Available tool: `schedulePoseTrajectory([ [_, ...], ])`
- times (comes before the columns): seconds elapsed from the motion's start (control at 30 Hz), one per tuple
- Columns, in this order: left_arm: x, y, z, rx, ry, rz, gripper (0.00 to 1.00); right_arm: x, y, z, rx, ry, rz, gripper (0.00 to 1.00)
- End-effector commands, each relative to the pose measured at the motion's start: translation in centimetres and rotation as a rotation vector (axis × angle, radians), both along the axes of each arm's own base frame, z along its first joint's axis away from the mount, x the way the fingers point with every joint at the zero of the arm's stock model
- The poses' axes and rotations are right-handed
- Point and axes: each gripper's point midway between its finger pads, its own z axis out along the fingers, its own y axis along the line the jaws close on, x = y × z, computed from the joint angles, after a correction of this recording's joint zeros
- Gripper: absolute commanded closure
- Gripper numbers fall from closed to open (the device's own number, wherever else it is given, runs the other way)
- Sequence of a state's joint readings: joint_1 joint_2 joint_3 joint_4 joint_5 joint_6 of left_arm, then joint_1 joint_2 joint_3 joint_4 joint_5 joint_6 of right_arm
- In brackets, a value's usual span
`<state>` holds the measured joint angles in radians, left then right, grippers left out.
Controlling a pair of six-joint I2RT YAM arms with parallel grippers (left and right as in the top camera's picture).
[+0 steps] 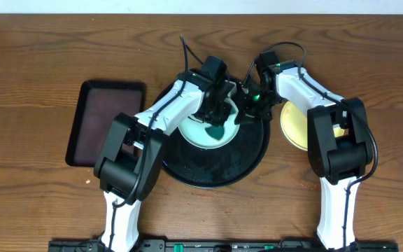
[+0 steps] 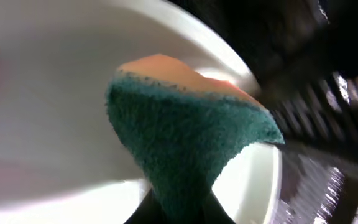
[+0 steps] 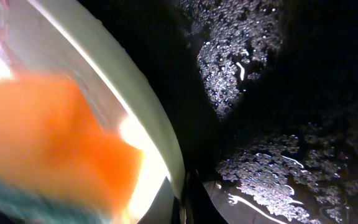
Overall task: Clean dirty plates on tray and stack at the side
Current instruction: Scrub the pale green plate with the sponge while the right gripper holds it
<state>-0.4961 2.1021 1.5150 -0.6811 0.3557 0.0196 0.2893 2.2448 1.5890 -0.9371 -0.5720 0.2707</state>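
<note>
Green-backed sponge [image 2: 185,124] sat pinched in the left end effector [image 2: 180,211], its rough face pressed to a white plate [image 2: 42,124] on the black tray [image 1: 215,171], evidently for scrubbing. At that plate's right rim sat the right end effector [image 1: 247,105], probably steadying it; whether it gripped could not be told. Right of the tray, a yellow plate [image 1: 292,129] lay on the worktop [image 1: 33,42].
</note>
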Motion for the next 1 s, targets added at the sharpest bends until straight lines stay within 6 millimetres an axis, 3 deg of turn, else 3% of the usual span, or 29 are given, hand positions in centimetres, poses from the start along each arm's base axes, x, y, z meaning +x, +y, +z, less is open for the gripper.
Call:
schedulePoseTrajectory([
  [0.0,3.7,4.5,-1.2,0.217,-0.151,0.079,0.92,-2.0,-2.0,-4.2,-0.132,0.080,0.010,0.99],
  [0.17,6.2,10.0,-0.8,0.430,-0.250,0.267,0.93,-2.0,-2.0,-4.2,-0.132,0.080,0.010,0.99],
  [0.23,5.7,11.5,-0.8,0.485,-0.230,0.307,0.93,-2.0,-2.0,-4.2,-0.132,0.080,0.011,0.99],
  [0.37,3.2,12.7,-1.3,0.534,-0.127,0.292,0.93,-2.0,-2.0,-4.2,-0.131,0.079,0.012,0.99],
  [0.57,-2.0,9.4,-1.9,0.374,0.128,0.202,0.93,-2.0,-2.0,-4.2,-0.131,0.078,0.012,0.99],
  [0.7,-4.6,4.3,-0.9,0.084,0.271,0.073,0.93,-2.0,-2.0,-4.2,-0.130,0.078,0.012,0.99],
  [0.8,-4.8,2.4,-0.1,-0.036,0.296,0.042,0.93,-2.0,-2.0,-4.2,-0.131,0.078,0.012,0.99],
  [0.97,-2.9,1.6,0.1,-0.083,0.223,0.040,0.93,-2.0,-2.0,-4.2,-0.130,0.078,0.012,0.99],
])
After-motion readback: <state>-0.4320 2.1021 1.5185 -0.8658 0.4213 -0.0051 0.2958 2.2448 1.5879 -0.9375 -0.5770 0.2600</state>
